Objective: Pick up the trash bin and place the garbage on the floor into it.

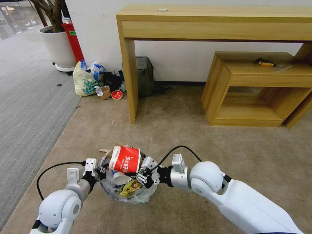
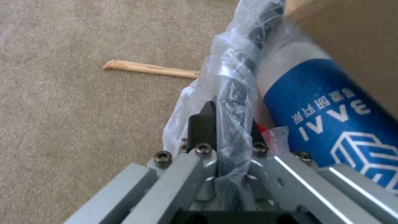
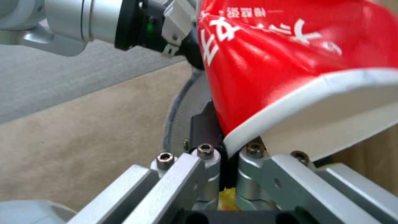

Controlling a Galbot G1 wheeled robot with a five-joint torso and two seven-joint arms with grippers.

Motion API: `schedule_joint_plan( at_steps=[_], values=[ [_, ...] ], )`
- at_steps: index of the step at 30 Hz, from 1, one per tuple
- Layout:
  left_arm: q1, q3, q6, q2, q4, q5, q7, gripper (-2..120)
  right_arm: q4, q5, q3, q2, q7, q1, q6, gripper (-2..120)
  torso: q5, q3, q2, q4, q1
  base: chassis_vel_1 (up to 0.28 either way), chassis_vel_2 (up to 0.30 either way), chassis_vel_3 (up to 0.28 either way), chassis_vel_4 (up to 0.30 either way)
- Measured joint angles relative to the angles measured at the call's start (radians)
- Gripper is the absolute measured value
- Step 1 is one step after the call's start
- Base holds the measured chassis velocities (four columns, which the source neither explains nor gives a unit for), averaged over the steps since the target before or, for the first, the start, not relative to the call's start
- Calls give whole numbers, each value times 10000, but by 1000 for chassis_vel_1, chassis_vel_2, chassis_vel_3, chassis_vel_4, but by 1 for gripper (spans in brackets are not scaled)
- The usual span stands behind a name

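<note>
Crinkly translucent plastic lines the small round black trash bin (image 1: 130, 191), pinched at its rim by the left gripper (image 2: 226, 124); the right gripper (image 3: 226, 140) clamps a red paper cup (image 1: 125, 159) over it; release comes next.

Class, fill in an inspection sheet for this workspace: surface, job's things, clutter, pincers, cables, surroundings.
Surface: beige carpet, grey ribbed carpet beside it.
Job's things: trash bin full; red cup, blue cup inside; stick on carpet.
Clutter: shopping bag, backpack by wall.
Pincers: left pincer shut on bin rim; right pincer shut on red cup's rim.
Cables: black cable looping over each wrist.
Surroundings: wooden tables, potted plant.
</note>
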Motion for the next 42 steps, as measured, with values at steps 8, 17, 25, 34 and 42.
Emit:
schedule_joint_plan(
  at_steps=[8,17,25,34,42],
  values=[
    [-87,6,0,-40,81,16,134,0,-341,592,-235,45,-108,19,-348,0,0,0,0,0,0,0,0,0,0],
    [-108,-84,-1,-12,84,7,253,0,-868,757,-334,283,294,82,-419,0,0,0,0,0,0,0,0,0,0],
    [-76,-120,-6,-70,143,46,350,0,-760,1031,-212,349,435,122,-455,4,-1,0,0,0,1,0,0,0,0],
    [-78,-189,-17,-86,161,53,382,0,-603,826,-219,300,440,94,-178,34,0,0,0,0,0,0,0,0,0],
    [-91,-233,-20,-109,199,56,385,0,-255,786,-90,125,477,-140,-100,64,0,0,0,0,0,0,0,0,0]
  ],
)
